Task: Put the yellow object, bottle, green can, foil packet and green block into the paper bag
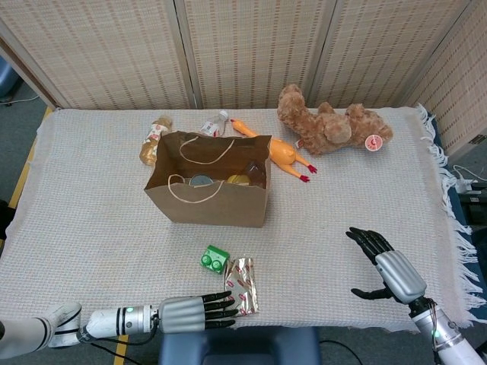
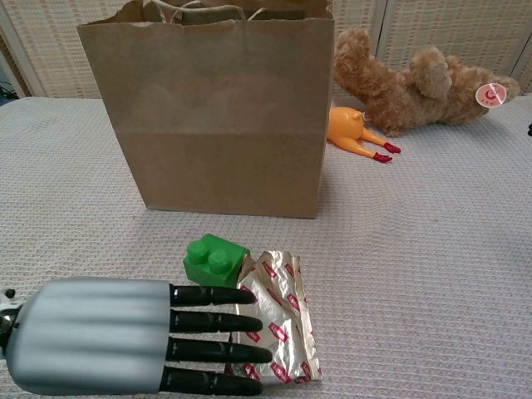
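Foil packet (image 2: pixel 273 320) lengthwise toward the paper bag (image 2: pixel 218 114), straight, slightly parted left-hand fingers (image 2: pixel 212 322) across it.

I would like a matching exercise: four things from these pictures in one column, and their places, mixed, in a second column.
Things:
1. green block
2. foil packet
3. teddy bear
4. right hand

Places:
A. far side of the table, lying down
B. under the left hand's fingers
C. above the cloth, far from the bag
D. beside the packet's corner

Pairs: 1-D, 2-B, 3-A, 4-C
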